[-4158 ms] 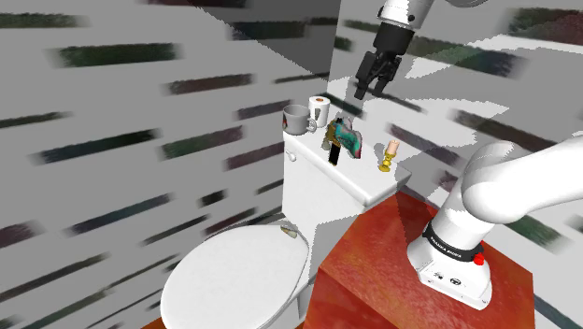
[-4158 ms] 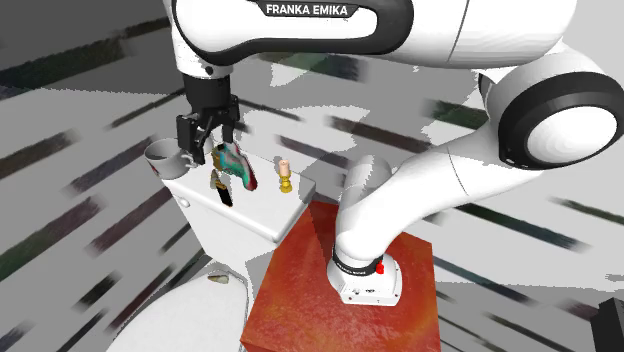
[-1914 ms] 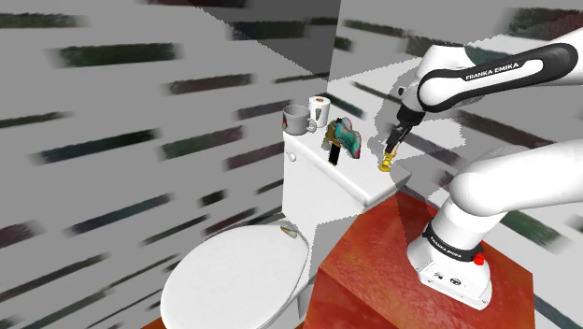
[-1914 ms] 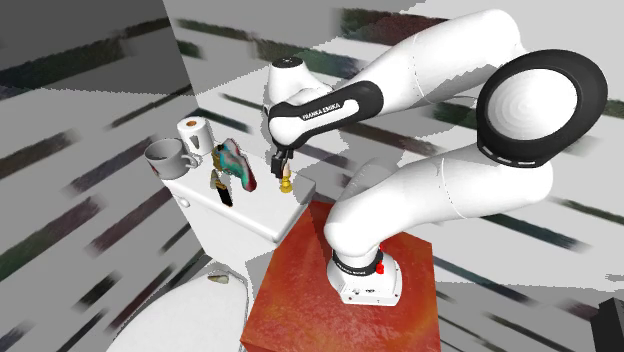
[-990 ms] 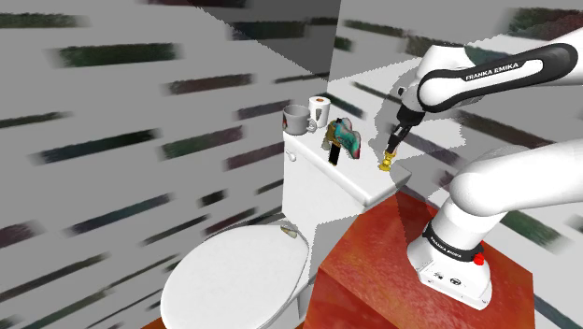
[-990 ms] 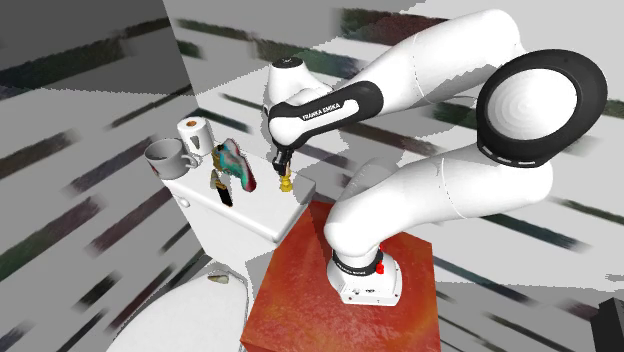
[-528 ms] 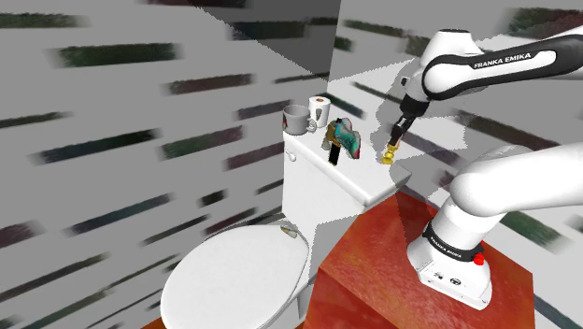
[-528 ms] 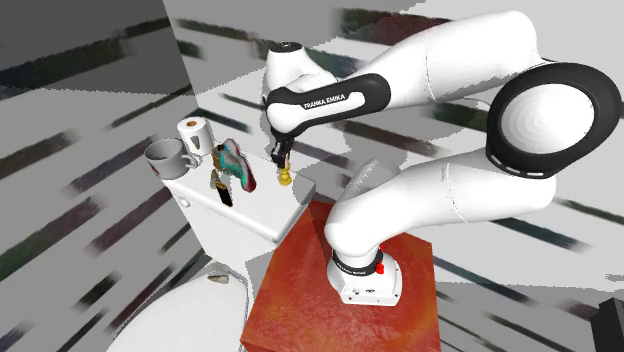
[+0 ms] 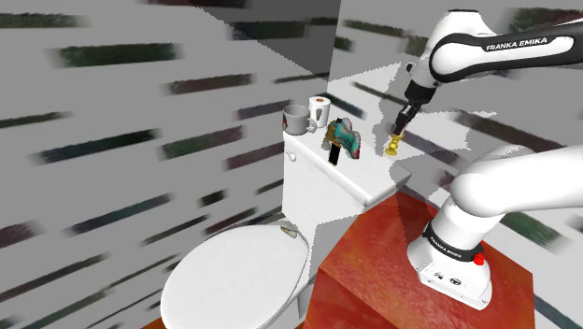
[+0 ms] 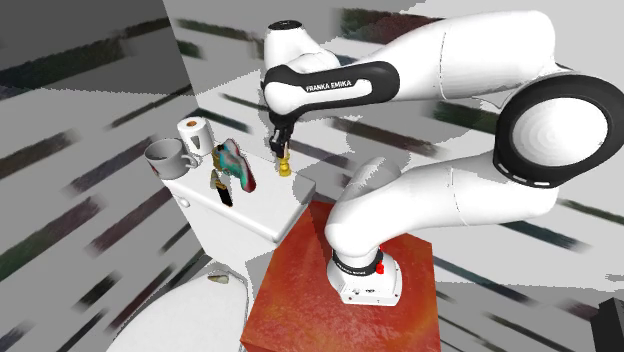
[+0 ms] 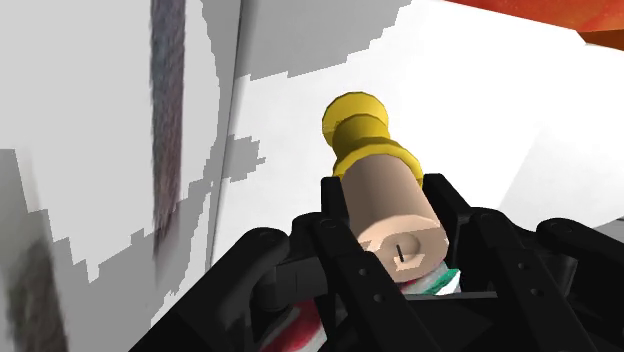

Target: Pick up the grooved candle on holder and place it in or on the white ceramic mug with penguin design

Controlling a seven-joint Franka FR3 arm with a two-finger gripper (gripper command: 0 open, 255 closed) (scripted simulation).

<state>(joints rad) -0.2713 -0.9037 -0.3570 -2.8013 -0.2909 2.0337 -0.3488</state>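
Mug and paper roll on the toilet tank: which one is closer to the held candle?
The white paper roll with a brownish top; the white mug sits farther from the tan candle on yellow holder.

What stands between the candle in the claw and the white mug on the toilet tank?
A teal-and-red object with a dark handle stands on the tank lid between the candle, clasped in the claw, and the white mug. A white paper roll sits beside it. A high carry would probably clear both.

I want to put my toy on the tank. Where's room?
Bare: the end of the tank lid nearest the stand, between the colourful tool and the edge, under the held candle. Crowded: the far end, with mug and white cylinder.
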